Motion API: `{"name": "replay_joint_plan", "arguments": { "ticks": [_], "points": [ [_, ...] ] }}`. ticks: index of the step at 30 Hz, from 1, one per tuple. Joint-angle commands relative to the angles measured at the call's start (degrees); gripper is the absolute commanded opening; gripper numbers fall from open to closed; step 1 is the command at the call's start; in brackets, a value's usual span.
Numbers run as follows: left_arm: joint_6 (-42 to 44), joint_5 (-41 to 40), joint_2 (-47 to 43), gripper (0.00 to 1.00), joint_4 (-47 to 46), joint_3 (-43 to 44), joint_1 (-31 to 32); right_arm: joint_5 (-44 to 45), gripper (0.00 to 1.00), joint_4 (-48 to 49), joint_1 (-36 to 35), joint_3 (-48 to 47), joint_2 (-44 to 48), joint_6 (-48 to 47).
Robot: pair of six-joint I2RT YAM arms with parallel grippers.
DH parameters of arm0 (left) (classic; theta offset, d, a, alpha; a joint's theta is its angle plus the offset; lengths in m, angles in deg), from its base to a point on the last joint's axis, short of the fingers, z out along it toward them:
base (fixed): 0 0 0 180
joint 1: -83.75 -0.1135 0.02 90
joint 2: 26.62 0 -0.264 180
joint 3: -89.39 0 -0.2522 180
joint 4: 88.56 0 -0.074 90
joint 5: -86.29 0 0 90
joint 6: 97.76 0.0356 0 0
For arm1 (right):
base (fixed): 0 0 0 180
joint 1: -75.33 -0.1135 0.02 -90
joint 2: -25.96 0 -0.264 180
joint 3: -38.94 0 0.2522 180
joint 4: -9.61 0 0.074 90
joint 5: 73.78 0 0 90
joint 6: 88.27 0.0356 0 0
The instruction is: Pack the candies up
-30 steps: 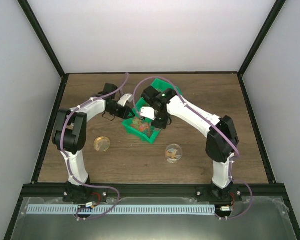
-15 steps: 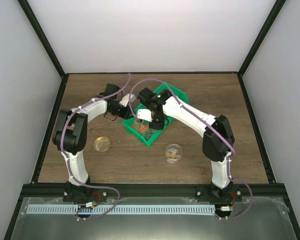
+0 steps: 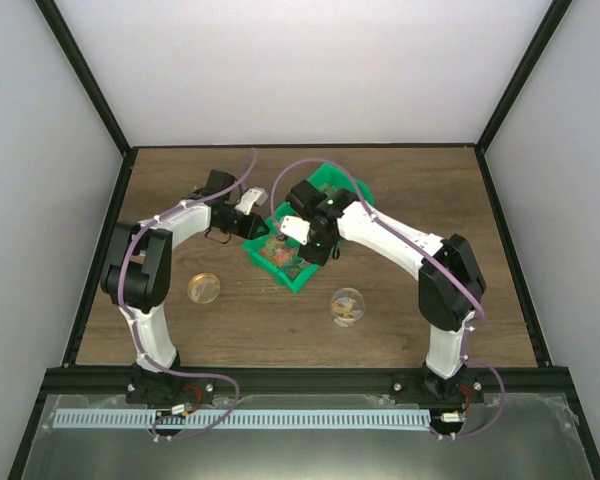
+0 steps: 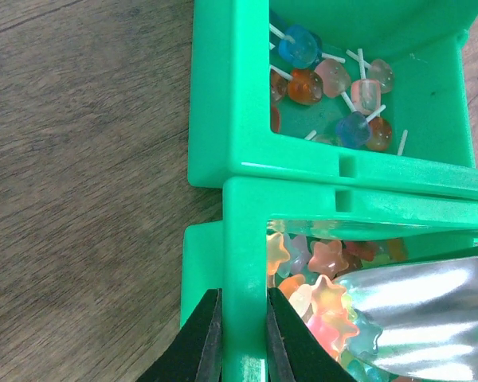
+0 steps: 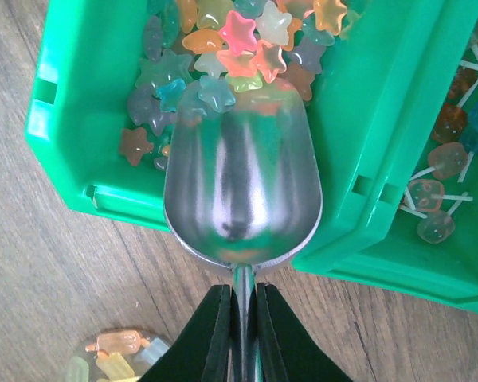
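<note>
The candies (image 5: 239, 40) are small star-shaped sweets in mixed colours, heaped in a green bin (image 5: 72, 119); they also show in the left wrist view (image 4: 319, 286). My right gripper (image 5: 240, 288) is shut on the handle of the metal scoop (image 5: 239, 175). The scoop's bowl is empty and its front lip touches the heap. My left gripper (image 4: 243, 293) is shut on the bin's side wall (image 4: 245, 239), with the scoop (image 4: 422, 310) just to its right. In the top view both grippers (image 3: 248, 205) (image 3: 315, 235) meet at the bin (image 3: 280, 262).
A second green bin (image 3: 352, 185), joined behind the first, holds lollipops (image 4: 334, 79). A round clear container (image 3: 347, 305) with a few sweets stands on the table near the front. Another round dish (image 3: 204, 289) lies front left.
My right arm has moved only a little, keeping the scoop over the star bin. The left arm has stayed on the bin wall.
</note>
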Motion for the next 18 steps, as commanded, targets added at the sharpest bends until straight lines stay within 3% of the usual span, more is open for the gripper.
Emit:
{"name": "replay_joint_plan", "arguments": {
  "ticks": [1, 4, 14, 18],
  "points": [
    [-4.0, 3.7, -0.5, 0.04, 1.8, -1.4, 0.2, -2.2, 0.01, 7.7, -0.6, 8.8, -4.2, 3.3],
    [-4.4, 3.1, -0.8, 0.04, 1.5, -1.9, 0.2, -2.1, 0.01, 11.6, -0.5, 11.6, -4.0, 4.3],
    [-5.7, 2.8, -1.1, 0.04, 0.6, -2.6, 0.9, -4.4, 0.01, 10.9, -0.6, 6.7, -6.3, 4.9],
    [-5.6, 2.7, -0.6, 0.04, 0.9, -1.9, 0.9, -6.6, 0.01, 17.5, -0.6, 13.6, -3.0, 4.2]
  ]
}}
